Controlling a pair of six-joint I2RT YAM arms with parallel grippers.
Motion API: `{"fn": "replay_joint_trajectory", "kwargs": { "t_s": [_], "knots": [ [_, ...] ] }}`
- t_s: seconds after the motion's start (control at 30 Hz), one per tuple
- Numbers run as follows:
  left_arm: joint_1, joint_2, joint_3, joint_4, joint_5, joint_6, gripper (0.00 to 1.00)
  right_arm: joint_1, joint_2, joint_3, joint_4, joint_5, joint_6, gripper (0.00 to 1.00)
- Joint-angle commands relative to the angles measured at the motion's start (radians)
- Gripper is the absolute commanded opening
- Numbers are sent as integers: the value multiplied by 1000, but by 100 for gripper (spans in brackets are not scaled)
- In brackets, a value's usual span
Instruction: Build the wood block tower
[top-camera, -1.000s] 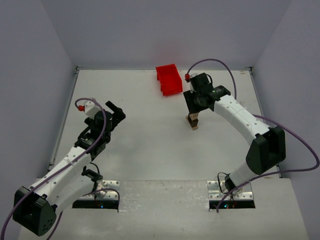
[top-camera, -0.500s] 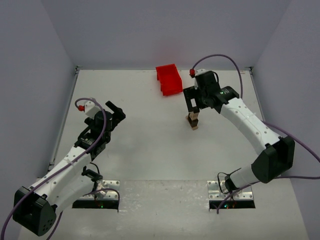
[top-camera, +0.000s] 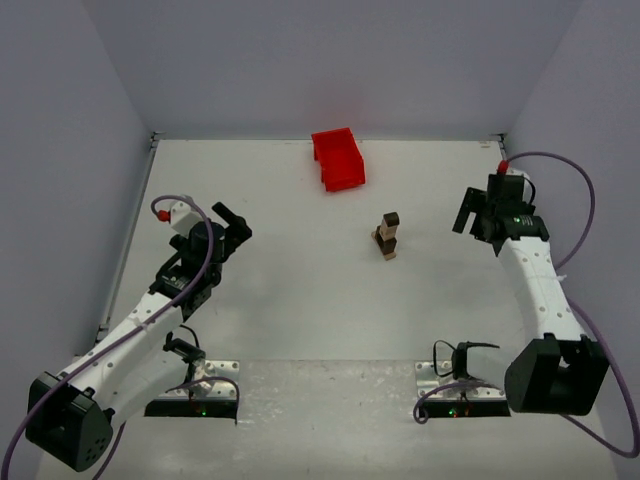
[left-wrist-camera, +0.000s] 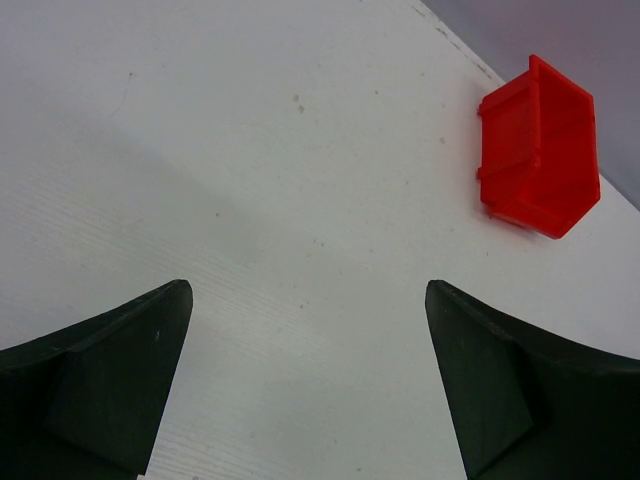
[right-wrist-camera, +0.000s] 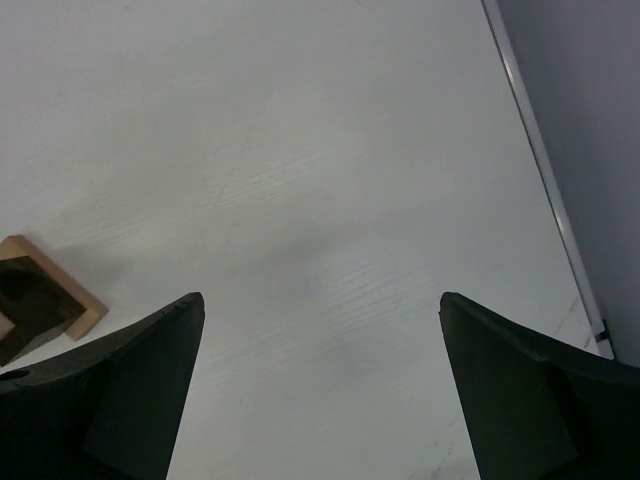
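The right gripper (right-wrist-camera: 318, 335) is spread wide with nothing in its grasp, above the bare white table (right-wrist-camera: 300, 150) near its right edge. To its left and well apart, the wood block tower (top-camera: 388, 236), a narrow upright stack of pale tan and dark brown blocks, stands free of both arms. The left gripper (left-wrist-camera: 305, 320), also wide open and empty, faces the red plastic bin (left-wrist-camera: 540, 150) by the far edge.
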Motion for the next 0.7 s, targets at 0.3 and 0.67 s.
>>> {"fn": "replay_joint_trajectory", "kwargs": {
  "t_s": [0.3, 0.67],
  "knots": [
    [4, 3, 20, 16, -24, 14, 100, -45, -218, -288, 225, 133, 143, 99],
    [4, -9, 17, 16, -25, 16, 100, -45, -314, -343, 272, 191, 173, 99]
  ]
}}
